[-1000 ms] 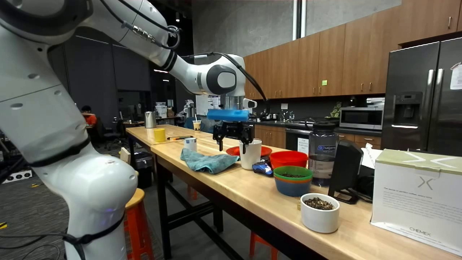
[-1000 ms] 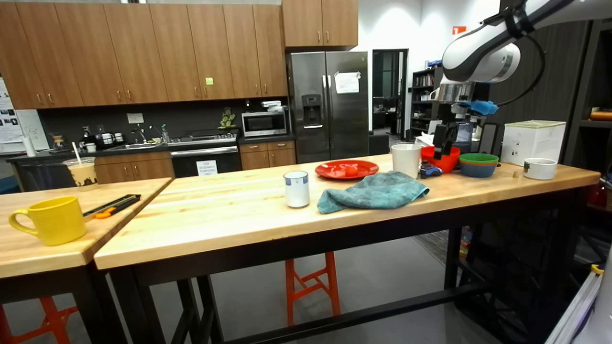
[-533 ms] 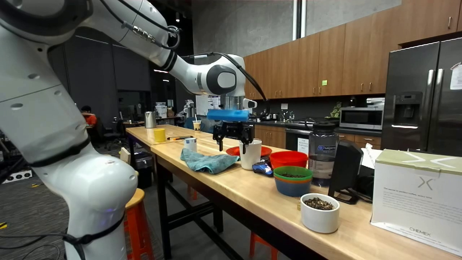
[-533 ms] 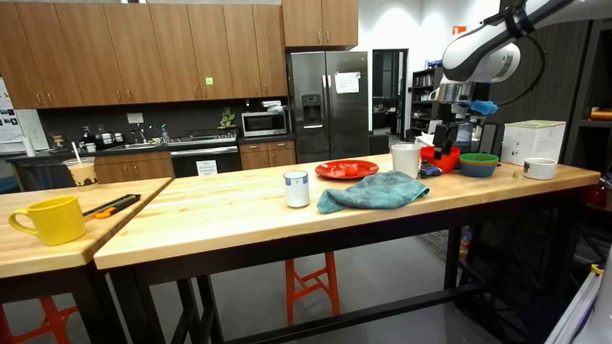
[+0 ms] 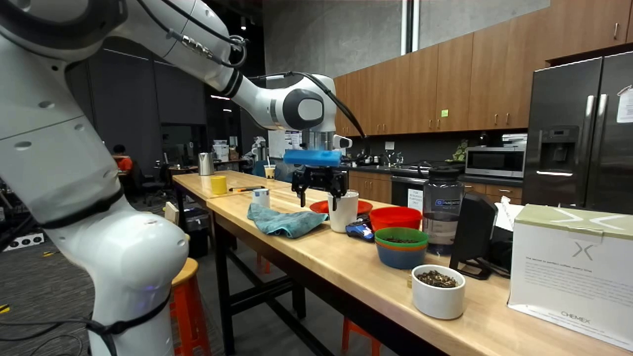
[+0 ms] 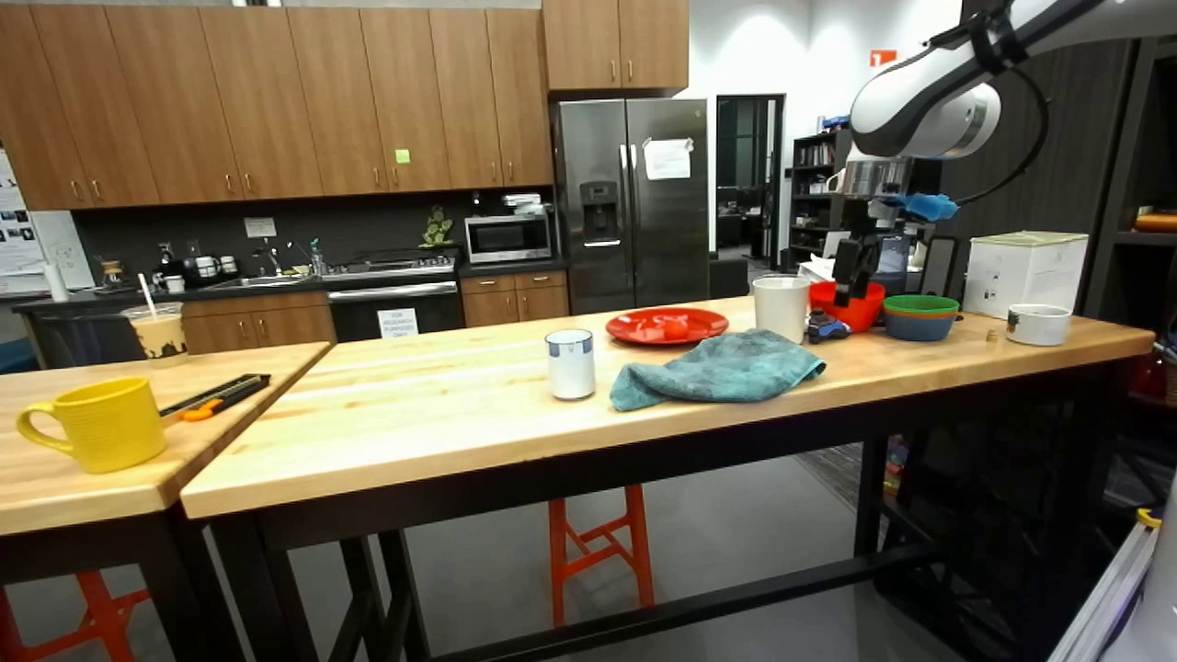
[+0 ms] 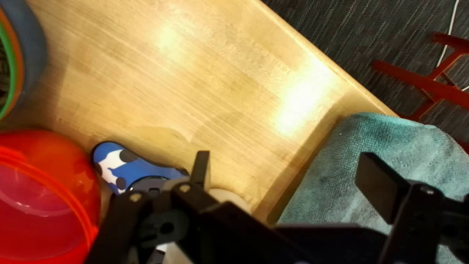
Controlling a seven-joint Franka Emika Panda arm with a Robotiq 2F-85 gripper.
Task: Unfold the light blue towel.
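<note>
From the left in an exterior view, a blue-patterned cup (image 5: 260, 199) stands just beside the rumpled towel (image 5: 287, 223) on the table (image 5: 341, 253); the gripper (image 5: 319, 203) hangs above, empty, jaws wide; this seems the approach; the next move likely calls for lowering to pinch a loose edge, clear of the white mug (image 5: 344, 215).

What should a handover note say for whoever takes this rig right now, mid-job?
Gripper: open, fingers apart and holding nothing, in the air above the table.
Light blue towel: rumpled and folded over on the table near its edge; in an exterior view, between the blue-and-white cup and the tall white cup.
Done: no unfolding shows; the towel is not gripped.
Left: grasp an edge, open the towel out, lay it flat. The tall white cup stands close, so probably pull away from it.
</note>
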